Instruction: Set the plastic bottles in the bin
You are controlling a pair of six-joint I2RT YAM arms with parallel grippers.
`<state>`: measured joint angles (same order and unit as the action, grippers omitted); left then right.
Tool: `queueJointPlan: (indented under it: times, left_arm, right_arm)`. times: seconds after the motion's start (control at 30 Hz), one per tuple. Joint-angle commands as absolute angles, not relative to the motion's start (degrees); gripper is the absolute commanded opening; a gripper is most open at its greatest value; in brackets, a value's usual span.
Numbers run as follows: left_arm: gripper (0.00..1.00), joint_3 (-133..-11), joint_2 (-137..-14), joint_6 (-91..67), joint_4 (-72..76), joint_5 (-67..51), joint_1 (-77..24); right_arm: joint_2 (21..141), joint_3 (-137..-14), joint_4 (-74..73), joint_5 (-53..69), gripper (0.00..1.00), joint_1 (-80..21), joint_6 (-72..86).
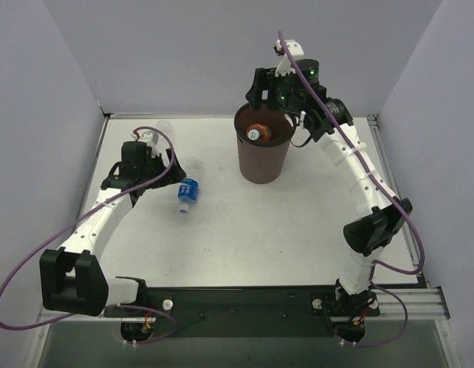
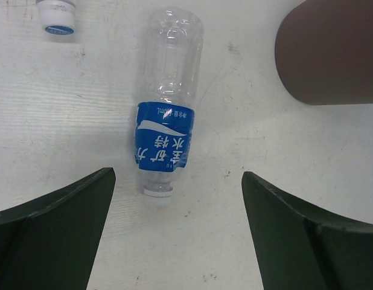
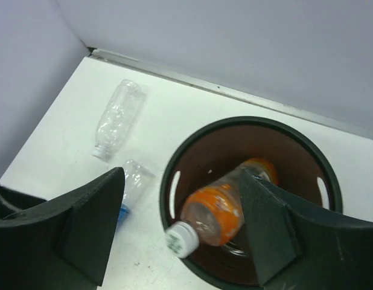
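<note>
Right wrist view, jaws spread apart, orange bottle (image 3: 218, 208) between them, inside bin (image 3: 250, 121)

Your tall, round, dark brown plastic bin (image 1: 264, 162) stands upright toward the far side of the white bench (image 1: 298, 230). In its mouth you'll see the small orange plastic bottle (image 3: 215, 211), tilted, white cap near the rim. The clear plastic bottle with the blue label (image 2: 165, 130) lies on its side left of the bin, apart from it. The clear unlabelled plastic bottle (image 3: 117, 116) lies on its side near the far left corner.
</note>
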<state>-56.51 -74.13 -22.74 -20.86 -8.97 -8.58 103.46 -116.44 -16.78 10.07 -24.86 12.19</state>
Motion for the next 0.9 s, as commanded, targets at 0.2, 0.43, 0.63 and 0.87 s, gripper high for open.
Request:
queueJointPlan:
  times: [0.2, 0.43, 0.63, 0.87]
  left_arm:
    - [0.97, -59.9, -76.2, -20.6, -21.5, -7.2, -9.4]
    - [0.97, -62.4, -78.6, -18.6, -22.8, -5.9, -10.2]
    - [0.98, -63.4, -80.0, -18.5, -22.9, -5.5, -10.5]
    - [0.97, -63.7, -80.3, -18.9, -22.8, -4.9, -11.1]
  right_arm:
    - [108.5, -122.3, -25.7, 4.2, 0.62, -32.1, 6.8]
    - [107.1, -118.8, -32.7, -5.9, 0.59, -32.3, 10.9]
    - [107.2, -119.1, -38.9, -7.7, 0.52, -32.3, 18.6]
    - [106.0, -118.9, -43.4, -11.0, 0.41, -32.4, 22.3]
